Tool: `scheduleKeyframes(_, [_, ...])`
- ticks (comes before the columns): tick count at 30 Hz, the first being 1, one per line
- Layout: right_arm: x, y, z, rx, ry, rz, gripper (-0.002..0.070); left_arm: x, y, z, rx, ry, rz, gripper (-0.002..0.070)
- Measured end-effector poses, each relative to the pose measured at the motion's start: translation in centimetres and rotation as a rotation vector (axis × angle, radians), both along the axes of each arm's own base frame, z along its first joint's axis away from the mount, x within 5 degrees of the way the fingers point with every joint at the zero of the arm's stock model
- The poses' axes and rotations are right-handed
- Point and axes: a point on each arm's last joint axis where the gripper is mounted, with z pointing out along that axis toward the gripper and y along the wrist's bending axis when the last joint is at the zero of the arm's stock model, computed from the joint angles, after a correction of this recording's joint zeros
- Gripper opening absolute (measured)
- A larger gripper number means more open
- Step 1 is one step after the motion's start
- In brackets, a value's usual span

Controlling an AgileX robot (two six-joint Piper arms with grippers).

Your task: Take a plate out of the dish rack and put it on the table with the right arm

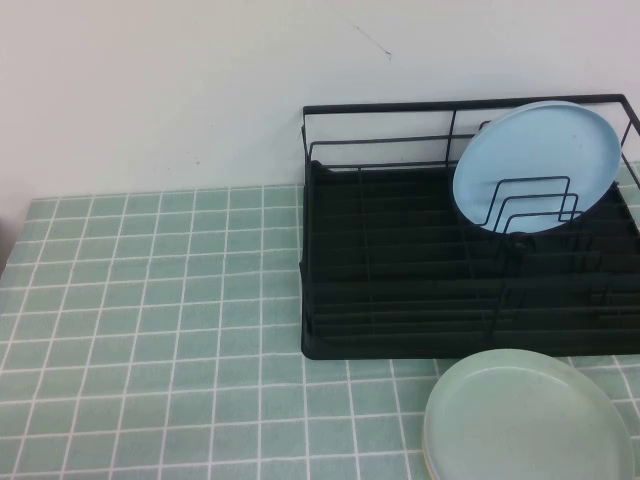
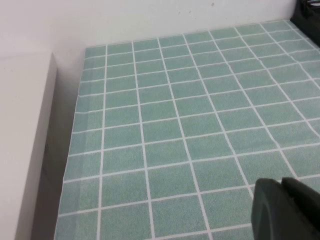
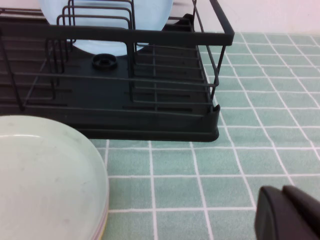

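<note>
The light blue plate (image 1: 538, 165) stands tilted on edge in the black wire dish rack (image 1: 400, 300), leaning behind the upright wire dividers at the rack's right. It also shows in the right wrist view (image 3: 107, 30) behind the dividers, in the rack (image 3: 150, 110). My right gripper (image 3: 281, 196) is shut and empty, low over the tiled table (image 3: 225, 165), in front of the rack's corner and apart from it. My left gripper (image 2: 280, 187) is shut and empty over the bare tiled table (image 2: 175, 125) at the left. Neither gripper shows in the high view.
A pale green plate (image 1: 525, 415) lies flat on the table just in front of the rack, at the front right; it also shows in the right wrist view (image 3: 45, 175). A white wall runs behind the table. A beige surface (image 2: 22, 140) borders the table's left edge.
</note>
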Motion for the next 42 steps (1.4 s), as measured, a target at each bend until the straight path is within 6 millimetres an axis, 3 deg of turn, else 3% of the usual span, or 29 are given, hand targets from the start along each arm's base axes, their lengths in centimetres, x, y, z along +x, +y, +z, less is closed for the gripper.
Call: scheduleKeyframes(42, [0.00,0.00,0.00,-0.026,0.001,0.009,-0.0001,0.00,0.00,0.00,0.000,0.000,0.000,-0.0003])
